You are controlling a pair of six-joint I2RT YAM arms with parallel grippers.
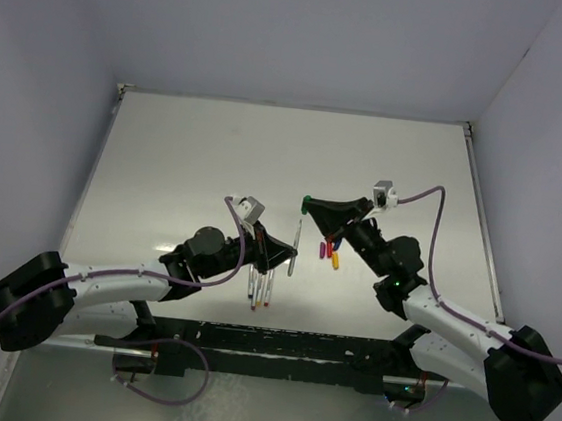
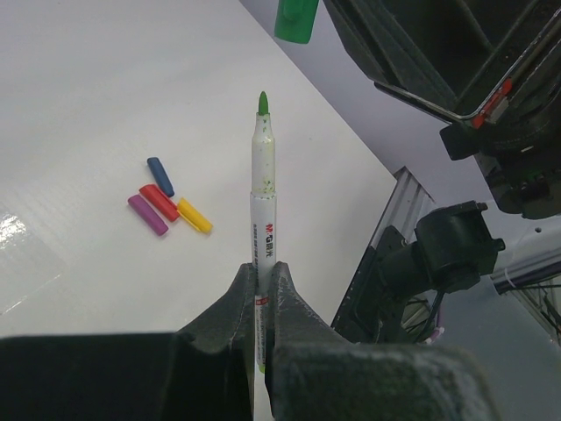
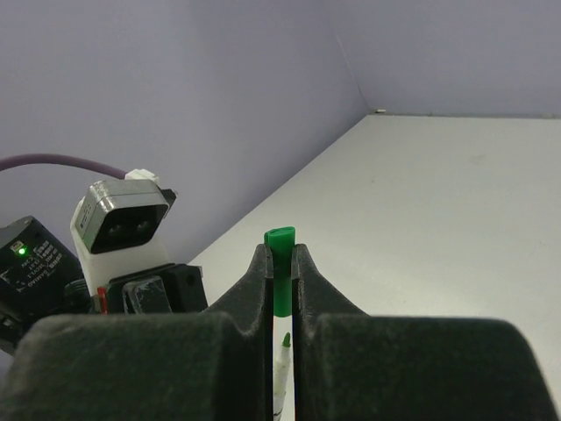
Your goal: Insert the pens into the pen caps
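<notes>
My left gripper [image 2: 262, 274] is shut on a white pen with a green tip [image 2: 262, 167], which points up and away from the fingers. In the top view this pen [image 1: 297, 240] stands between the two grippers. My right gripper [image 3: 280, 256] is shut on a green pen cap [image 3: 280, 263]; the pen's green tip [image 3: 286, 340] shows just below it, apart from it. The green cap [image 2: 296, 19] hangs beyond the pen tip in the left wrist view. Blue [image 2: 160, 175], red [image 2: 159, 202], magenta [image 2: 147, 215] and yellow [image 2: 194, 215] pen caps lie together on the table. Several more pens [image 1: 261, 289] lie below the left gripper [image 1: 291, 265].
The loose caps [image 1: 330, 248] lie just under the right arm's wrist. The right gripper [image 1: 309, 205] reaches left over the white table [image 1: 186, 160]. Walls enclose the table at the back and sides, with a metal rail [image 2: 399, 210] along its edge.
</notes>
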